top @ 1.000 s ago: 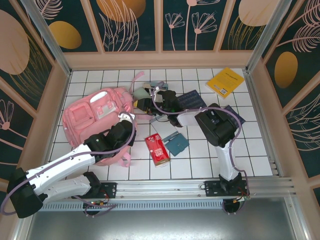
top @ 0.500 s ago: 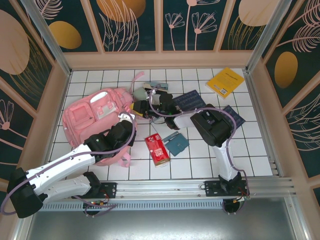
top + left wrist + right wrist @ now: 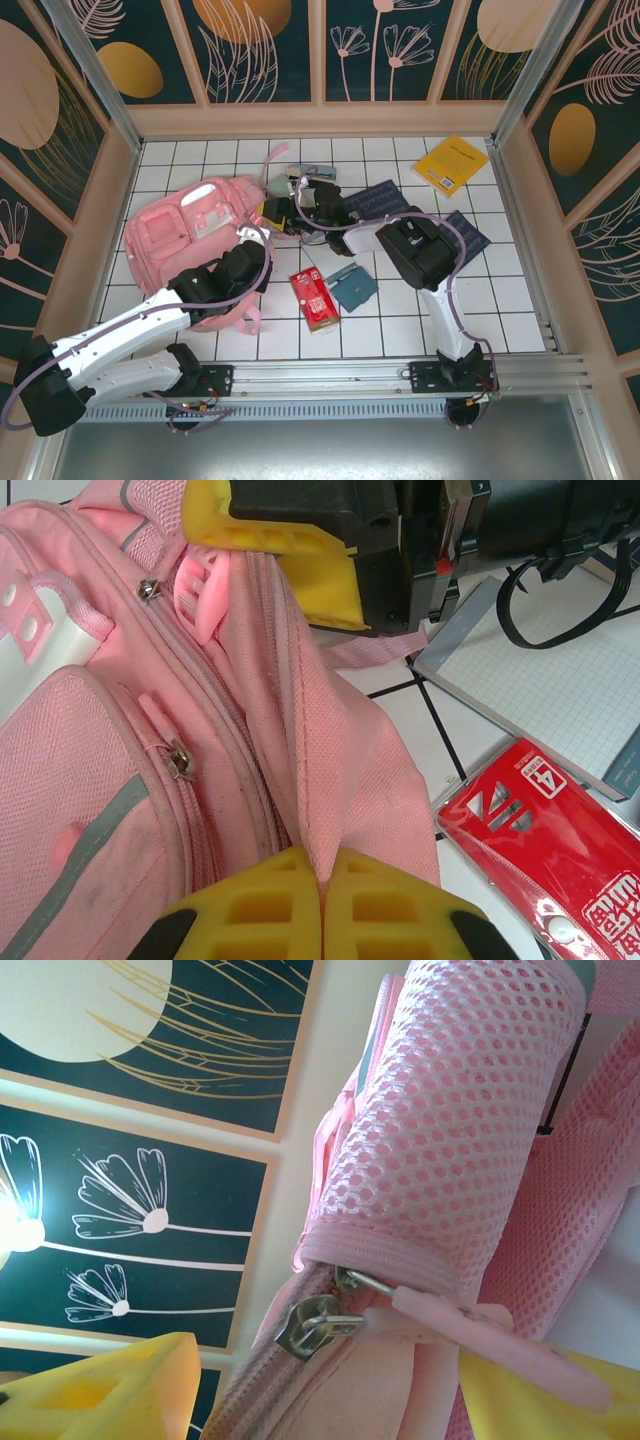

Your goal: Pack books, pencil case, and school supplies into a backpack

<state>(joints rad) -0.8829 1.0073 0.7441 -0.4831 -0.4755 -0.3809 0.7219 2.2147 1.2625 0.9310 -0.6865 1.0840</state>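
Pink fabric, soft and limp, is making the backpack (image 3: 195, 235) a thing that will likely be sagging and folding rather than holding its mouth open. It is lying at left centre of the top view on the white-tiled desk (image 3: 500, 300). I judge that seams and zip tabs are offering the surest holds, since loose cloth will be bunching and slipping.

The left jaws are pressing fully together on a fold of that fabric, with the yellow fingers (image 3: 270, 905) meeting at the bottom of the left wrist view. The right jaws are standing wide apart at the bag's top end, clamping nothing. The metal zip pull (image 3: 318, 1322) and its pink tab (image 3: 470, 1335) are hanging between them.

From above, the yellow book (image 3: 450, 163) at upper right, the teal square (image 3: 352, 286) and the red packet (image 3: 314, 298) are all lying outside the bag. The right wrist view is giving the slider and mesh padding close up, detail that is too small to make out from above.
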